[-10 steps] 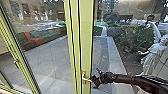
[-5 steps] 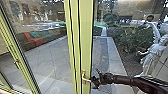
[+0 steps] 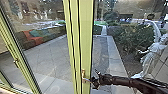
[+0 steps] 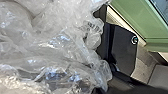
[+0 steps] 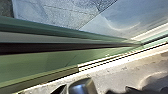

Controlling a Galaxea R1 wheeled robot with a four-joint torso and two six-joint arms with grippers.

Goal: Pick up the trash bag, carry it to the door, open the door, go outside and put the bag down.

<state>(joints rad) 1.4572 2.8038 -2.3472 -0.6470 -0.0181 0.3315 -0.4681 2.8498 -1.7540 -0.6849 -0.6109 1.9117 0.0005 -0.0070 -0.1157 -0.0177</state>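
In the head view, my right gripper (image 3: 95, 81) is right at the brass handle (image 3: 84, 75) of the green-framed door (image 3: 86, 37). How it stands on the lever I cannot tell. The right wrist view has the door's green edge (image 5: 37, 65) running across it, with a rounded metal piece low down. The clear, crumpled trash bag (image 4: 57, 47) is large and close in the left wrist view, covering much of what lies behind it.
Through the glass are a paved yard (image 3: 50, 60), a long seat with coloured cushions (image 3: 33, 37) and bushes (image 3: 127, 37). A second green frame with a handle (image 3: 16, 62) stands at left. A pale shape (image 3: 150, 56), unclear in kind, shows at right.
The right arm has shifted slightly toward the door and its forearm sits a little lower; the gripper remains at the handle. The pale shape at right looks about as wide as before.
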